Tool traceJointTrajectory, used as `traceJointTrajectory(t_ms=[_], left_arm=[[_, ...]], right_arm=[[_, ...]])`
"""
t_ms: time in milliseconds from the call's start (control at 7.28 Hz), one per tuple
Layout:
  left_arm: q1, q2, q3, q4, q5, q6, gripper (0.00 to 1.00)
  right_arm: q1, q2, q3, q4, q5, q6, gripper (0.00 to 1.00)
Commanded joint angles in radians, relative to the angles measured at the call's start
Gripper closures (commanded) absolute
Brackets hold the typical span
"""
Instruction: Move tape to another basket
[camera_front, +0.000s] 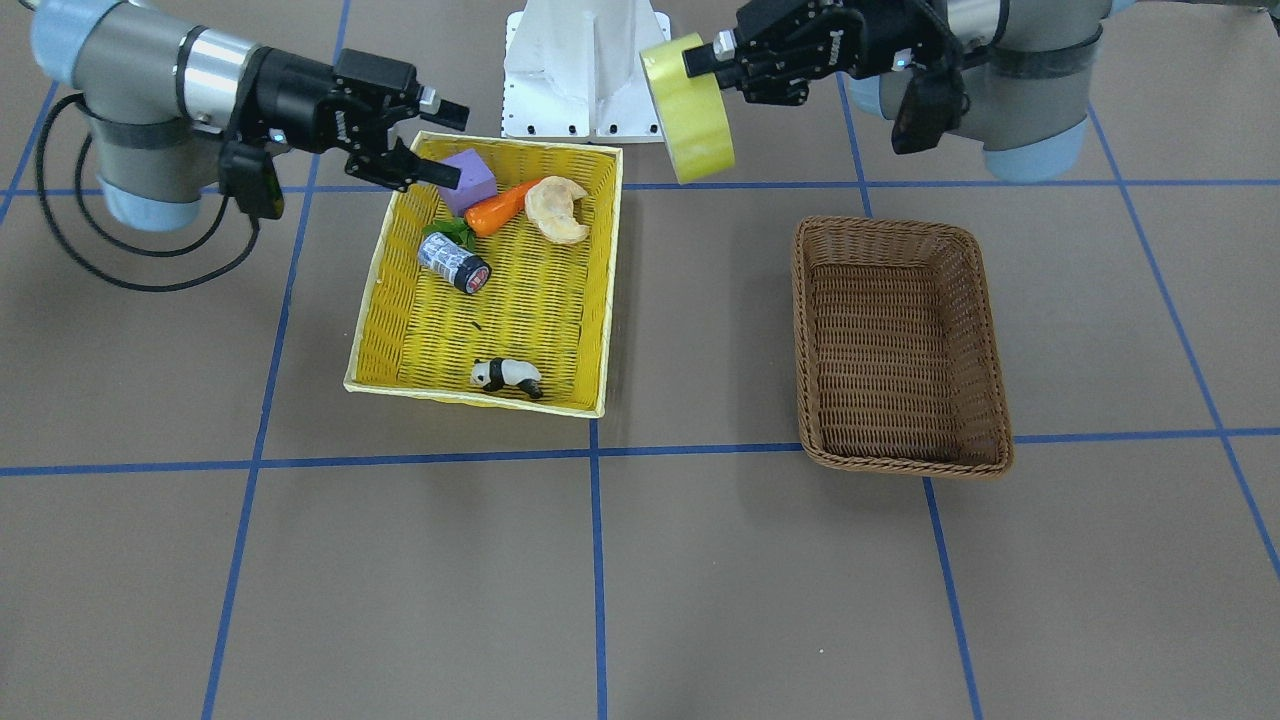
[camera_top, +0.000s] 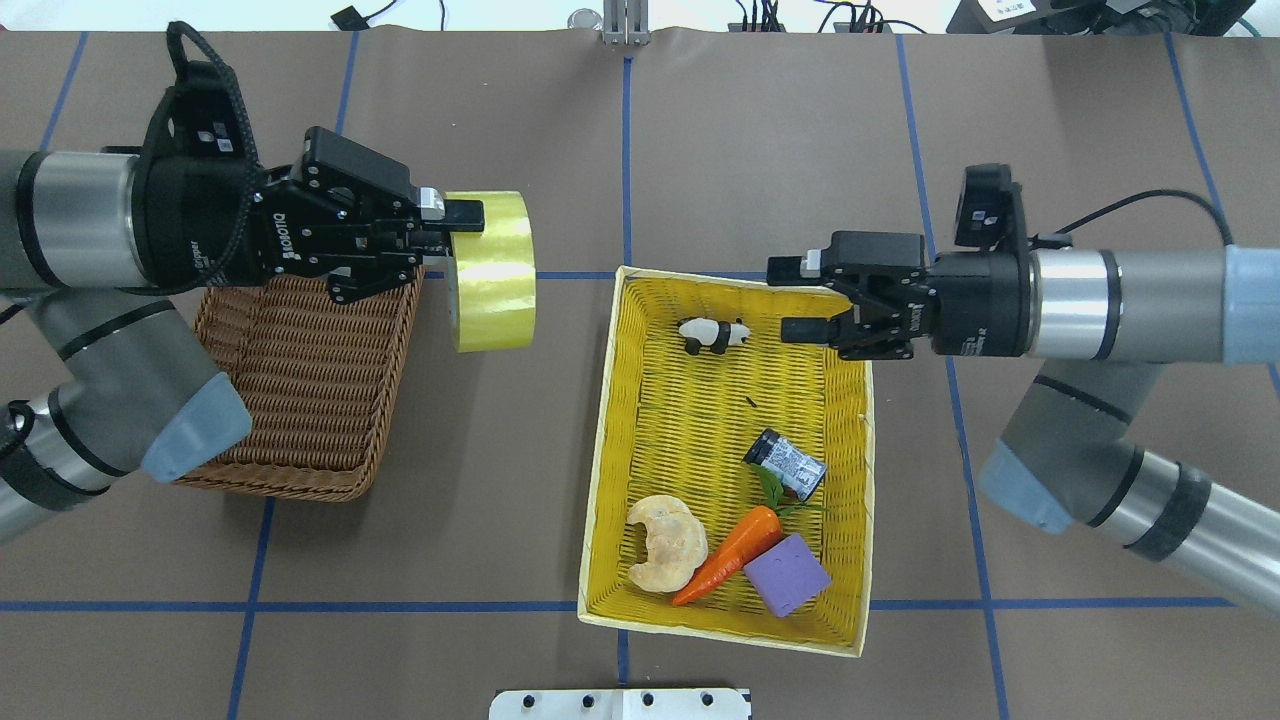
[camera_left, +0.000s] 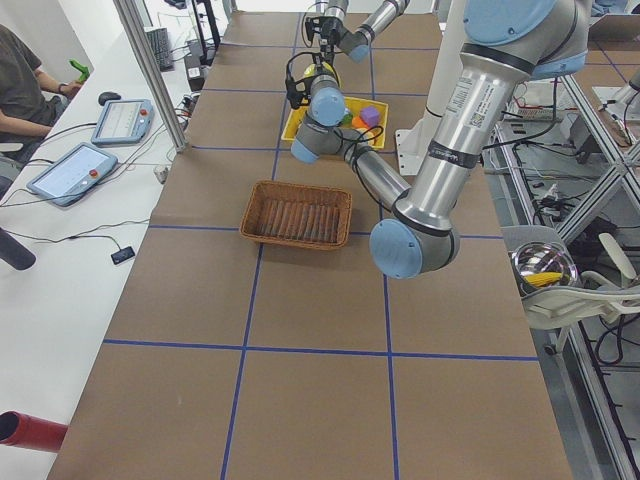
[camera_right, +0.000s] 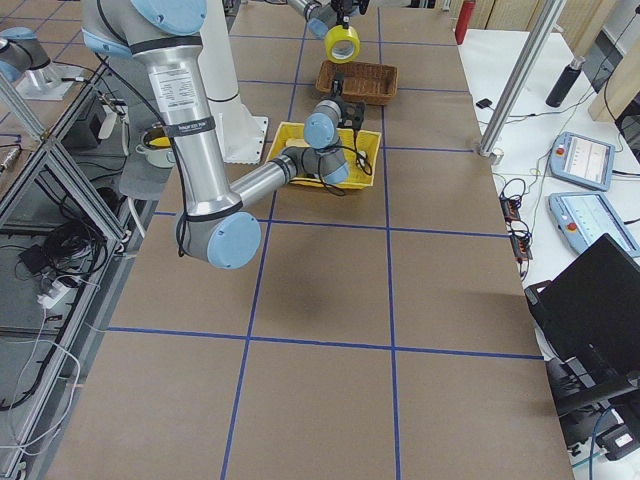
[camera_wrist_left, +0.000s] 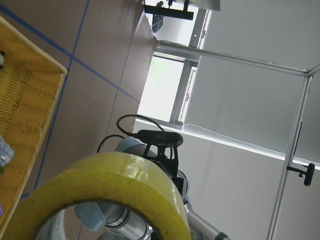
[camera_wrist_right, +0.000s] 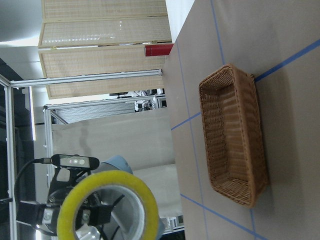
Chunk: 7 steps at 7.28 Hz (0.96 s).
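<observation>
The tape (camera_top: 492, 270), a wide yellowish-green roll, hangs in the air from my left gripper (camera_top: 458, 226), which is shut on its rim. It is held just past the right side of the dark brown wicker basket (camera_top: 300, 400), between the two baskets. In the front view the tape (camera_front: 690, 115) is up and left of the basket (camera_front: 900, 350). It fills the bottom of the left wrist view (camera_wrist_left: 115, 185). The right wrist view shows the tape (camera_wrist_right: 107, 200) and the basket (camera_wrist_right: 232, 135). My right gripper (camera_top: 795, 298) is open and empty over the yellow basket's far corner.
The yellow basket (camera_top: 700, 420) holds a toy panda (camera_top: 714, 335), a grey cylinder with a black cap (camera_top: 787, 464), a carrot (camera_top: 730, 555), a purple block (camera_top: 787, 575) and a bread piece (camera_top: 665, 543). A white mount base (camera_front: 585, 70) stands at the robot's edge.
</observation>
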Motion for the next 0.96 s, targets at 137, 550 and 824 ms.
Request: traceJointTrajectory(t_ms=[137, 550, 824], left_arm=[[-0.104, 0.097, 0.009, 0.374, -0.066, 0.352, 1.00], [-0.110, 0.117, -0.066, 0.944, -0.057, 0.532, 1.00], [-0.087, 0.011, -0.066, 1.328, 0.010, 0.733, 1.00]], right_arm=[[0.252, -0.163, -0.039, -0.181, 0.214, -0.348, 0.00], [0.315, -0.292, -0.044, -0.418, 0.200, -0.813, 0.00], [0.375, -0.315, -0.039, -0.531, 0.203, -0.943, 0.00]])
